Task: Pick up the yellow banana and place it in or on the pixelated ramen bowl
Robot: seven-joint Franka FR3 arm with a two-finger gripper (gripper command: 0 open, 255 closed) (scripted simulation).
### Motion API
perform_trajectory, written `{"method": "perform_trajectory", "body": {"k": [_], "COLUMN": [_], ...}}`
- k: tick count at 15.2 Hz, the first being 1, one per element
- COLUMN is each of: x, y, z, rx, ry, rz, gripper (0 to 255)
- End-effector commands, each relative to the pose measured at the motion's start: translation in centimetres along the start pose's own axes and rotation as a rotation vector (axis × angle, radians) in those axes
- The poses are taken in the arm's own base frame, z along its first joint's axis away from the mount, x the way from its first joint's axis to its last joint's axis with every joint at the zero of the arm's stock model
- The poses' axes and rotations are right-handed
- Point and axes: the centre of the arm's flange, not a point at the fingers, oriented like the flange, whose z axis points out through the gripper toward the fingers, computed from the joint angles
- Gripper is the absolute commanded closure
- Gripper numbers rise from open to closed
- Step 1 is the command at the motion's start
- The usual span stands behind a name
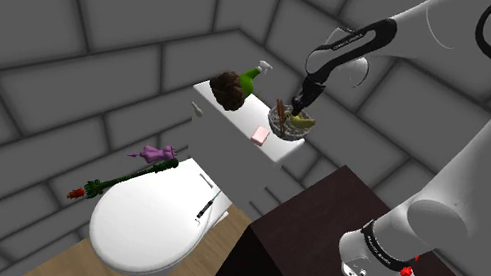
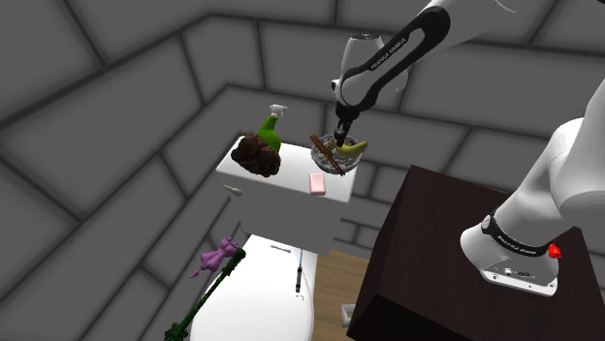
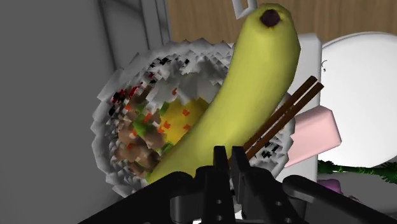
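- The gripper (image 3: 229, 156) has its two fingers drawn close, with only a narrow slit between them. They are beside the yellow banana (image 3: 245, 95) near its lower end, so I judge that it does not grip the fruit.
- The banana lies slanted over the pixelated ramen bowl (image 3: 109, 121), across the brown chopsticks (image 3: 289, 111). Whether it rests on the food I cannot tell.
- In the shoulder view the bowl stands on the white toilet tank (image 1: 226, 119), at about 1 o'clock from the toilet lid (image 1: 145, 217). A pink block (image 1: 259, 136) lies at 8 o'clock of the bowl.
- As a judgement on handling: the banana is light, rather firm, smooth-skinned and curved, so it may turn in a pinch at one end. A hold across its thick middle would be more steady.
- The bowl sits near the tank's end at 3 o'clock, so the release should be gentle.
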Motion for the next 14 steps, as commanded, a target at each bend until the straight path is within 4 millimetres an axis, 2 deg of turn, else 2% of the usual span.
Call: {"method": "perform_trajectory", "body": {"k": [1, 2, 3, 4, 7, 14], "x": [-0.4, -0.4, 0.2, 0.2, -3.4, -2.4], "y": [0.1, 0.1, -0.1, -0.1, 1.9, 2.2], "z": [1.1, 1.1, 0.0, 0.0, -0.7, 2.8], "rx": [0.002, 0.003, -0.003, -0.003, 0.002, 0.002], "ry": [-0.017, -0.017, 0.012, 0.012, 0.301, 0.301], "rz": [0.004, 0.004, -0.003, -0.003, 0.608, 0.608], "gripper": [255, 255, 255, 0, 0, 0]}}
